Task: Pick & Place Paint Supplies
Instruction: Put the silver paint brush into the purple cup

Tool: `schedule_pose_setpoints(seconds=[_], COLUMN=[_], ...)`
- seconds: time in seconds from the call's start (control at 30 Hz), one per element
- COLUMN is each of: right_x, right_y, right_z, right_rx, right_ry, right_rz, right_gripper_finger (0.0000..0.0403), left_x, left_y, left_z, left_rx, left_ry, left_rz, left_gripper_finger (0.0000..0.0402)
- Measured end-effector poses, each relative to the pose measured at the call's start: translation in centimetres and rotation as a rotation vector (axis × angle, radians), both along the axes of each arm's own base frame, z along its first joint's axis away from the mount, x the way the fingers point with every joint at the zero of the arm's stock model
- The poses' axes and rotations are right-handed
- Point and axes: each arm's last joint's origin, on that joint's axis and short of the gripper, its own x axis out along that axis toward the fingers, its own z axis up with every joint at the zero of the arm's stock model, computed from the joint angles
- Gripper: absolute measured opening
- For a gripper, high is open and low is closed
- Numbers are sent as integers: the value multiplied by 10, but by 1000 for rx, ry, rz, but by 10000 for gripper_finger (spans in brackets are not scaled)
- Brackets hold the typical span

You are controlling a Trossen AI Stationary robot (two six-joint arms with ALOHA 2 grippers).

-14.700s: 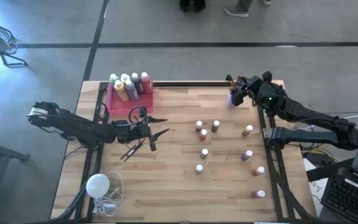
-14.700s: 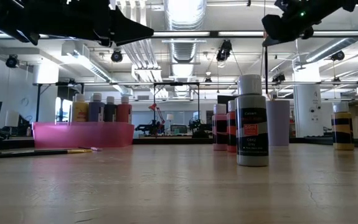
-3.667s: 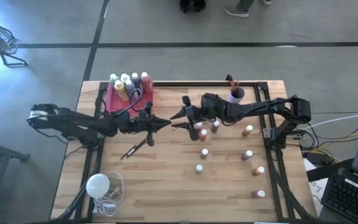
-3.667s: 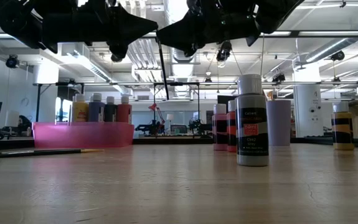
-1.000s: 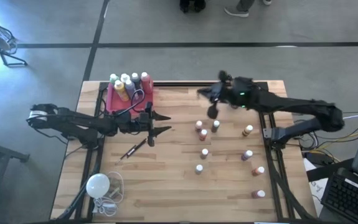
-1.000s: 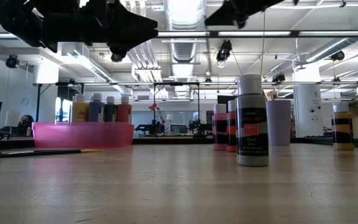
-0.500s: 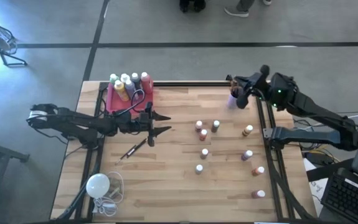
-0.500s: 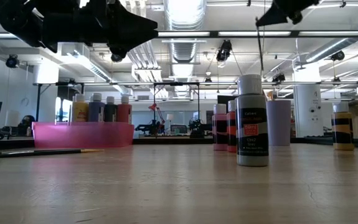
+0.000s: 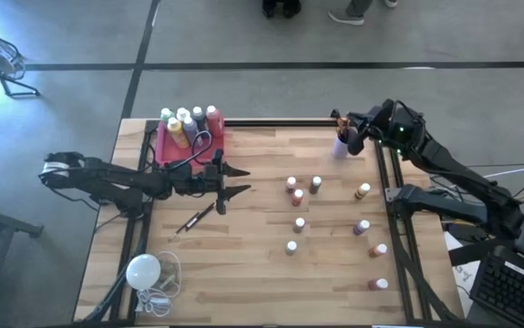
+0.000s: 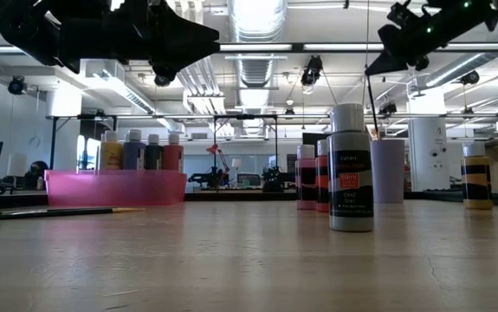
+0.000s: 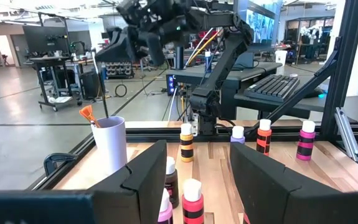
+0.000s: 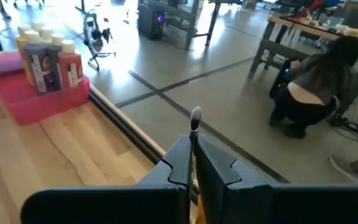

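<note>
Right gripper (image 9: 354,138) clamps paintbrush (image 10: 371,100) over cup (image 10: 387,172); left gripper (image 9: 240,181) agape — midair.

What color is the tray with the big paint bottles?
Pink: the tray shows best in the high view, at the table's far left.

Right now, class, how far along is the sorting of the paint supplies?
Done: big bottles stand in the pink tray. In hand: the right tool holds a brush over the cup. Left: small bottles and two brushes on the table; the open left tool waits.
</note>
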Motion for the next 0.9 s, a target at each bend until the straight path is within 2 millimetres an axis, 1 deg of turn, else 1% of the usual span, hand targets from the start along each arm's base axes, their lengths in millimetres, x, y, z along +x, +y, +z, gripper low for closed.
schedule_pose_setpoints(seconds=[0.27, 0.47, 0.6, 0.9], right_x=[-4, -5, -5, -6], right_y=[-7, -10, -10, -8], right_z=[-26, -47, -62, -82], right_rx=[42, 16, 28, 29], right_ry=[36, 27, 44, 45], right_rz=[-23, -33, -33, -36], right_gripper_finger=[8, 8, 8, 8], left_x=[0, 0, 0, 0], left_y=[0, 0, 0, 0], left_z=[0, 0, 0, 0], left_rx=[0, 0, 0, 0], left_ry=[0, 0, 0, 1], left_rz=[0, 0, 0, 0], left_gripper_finger=[181, 181, 181, 181])
